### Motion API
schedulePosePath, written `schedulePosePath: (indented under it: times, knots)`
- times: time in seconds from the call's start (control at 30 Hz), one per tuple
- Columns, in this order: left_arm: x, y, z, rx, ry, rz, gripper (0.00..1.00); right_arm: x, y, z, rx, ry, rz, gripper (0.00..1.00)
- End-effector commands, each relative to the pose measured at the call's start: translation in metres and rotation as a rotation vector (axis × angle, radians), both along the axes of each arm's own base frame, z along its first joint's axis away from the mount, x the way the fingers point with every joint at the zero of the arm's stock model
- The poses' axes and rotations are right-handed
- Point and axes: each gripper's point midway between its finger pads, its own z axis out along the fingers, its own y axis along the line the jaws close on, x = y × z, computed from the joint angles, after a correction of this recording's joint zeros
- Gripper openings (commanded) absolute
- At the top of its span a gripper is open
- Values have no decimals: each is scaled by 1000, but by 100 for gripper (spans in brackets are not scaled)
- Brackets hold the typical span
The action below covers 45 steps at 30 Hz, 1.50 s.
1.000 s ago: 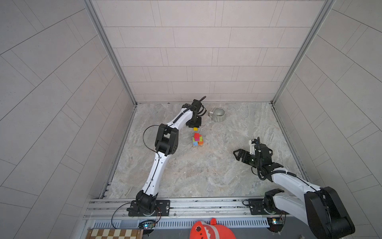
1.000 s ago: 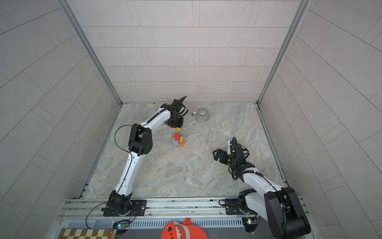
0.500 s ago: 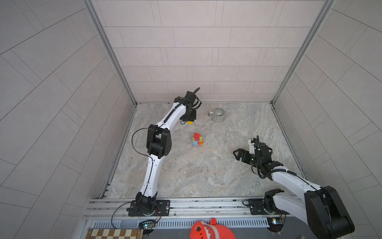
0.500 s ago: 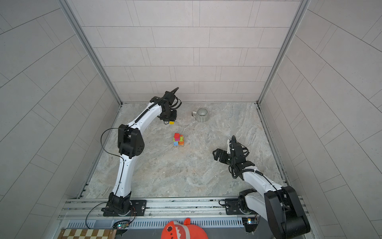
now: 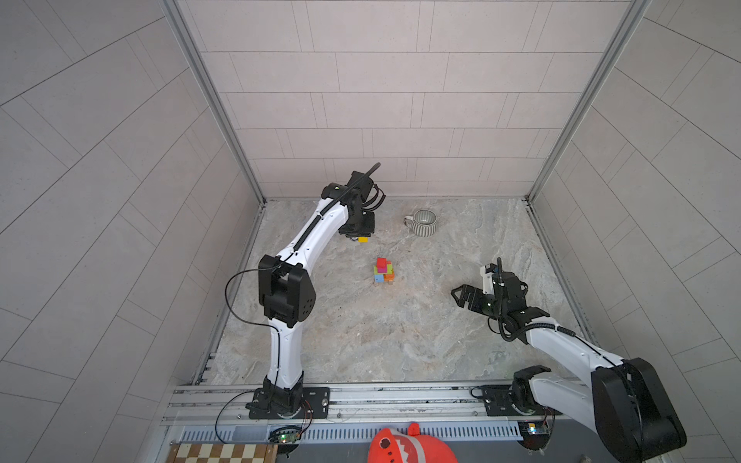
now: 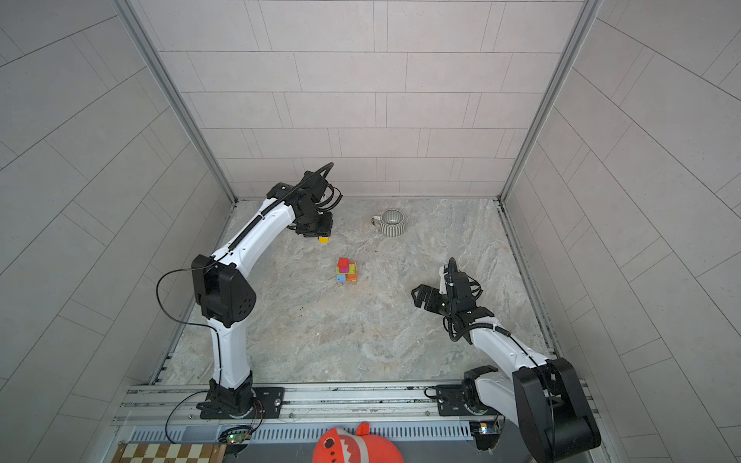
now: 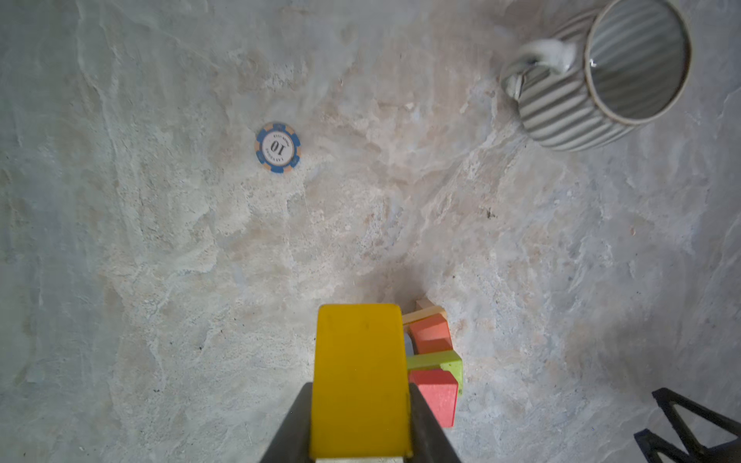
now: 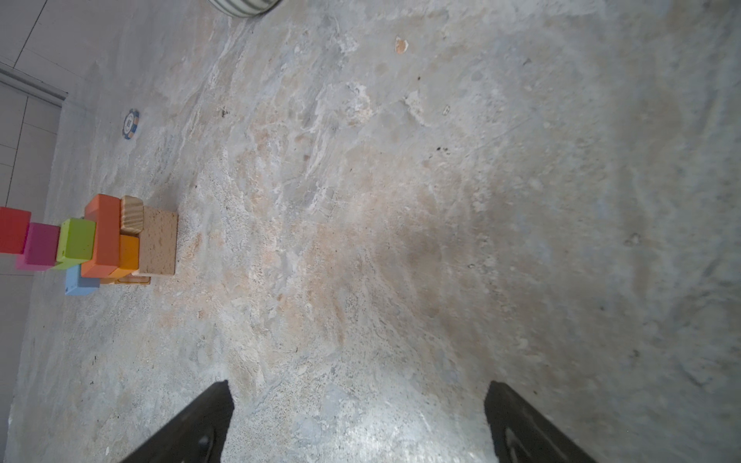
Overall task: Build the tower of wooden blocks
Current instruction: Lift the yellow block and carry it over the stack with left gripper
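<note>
1. wood block tower (image 5: 383, 270) (image 6: 346, 271): a small upright stack in the middle of the floor. Tan bricks form the base, then blue, orange, green and magenta, with a red brick (image 8: 14, 235) on top; the layers are offset.
2. yellow brick (image 7: 359, 352) (image 5: 363, 239): clamped in the left gripper (image 7: 359, 387), apart from the tower, towards the back wall.

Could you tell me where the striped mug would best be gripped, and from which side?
Probably on the rim, from above. The mug stands upright with its mouth open, so the tool could straddle the wall, one side inside and one outside. Pick a stretch of rim away from the handle, which sticks out on its left in a top view.
</note>
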Motion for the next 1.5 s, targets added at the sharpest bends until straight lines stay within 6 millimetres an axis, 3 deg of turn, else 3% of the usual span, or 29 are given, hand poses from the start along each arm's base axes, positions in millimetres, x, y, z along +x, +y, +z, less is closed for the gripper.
schedulePosePath:
  times: [0.0, 0.2, 0.33, 0.77, 1.47]
  knots:
    - [-23, -15, 8, -16, 0, -33, 26, 4, 4, 5, 2, 2, 20, 100]
    - [-43, -35, -7, 2, 15, -68, 26, 5, 6, 0, 6, 20, 28, 100]
    - [-50, -37, -16, 25, 23, -70, 25, 4, 6, -4, 4, 37, 32, 99]
    - [-51, -42, -38, 29, 63, -70, 25, 3, 9, -11, 15, 58, 40, 100]
    - [-55, -55, -52, 46, 84, -94, 25, 0, 10, -19, 20, 83, 44, 100]
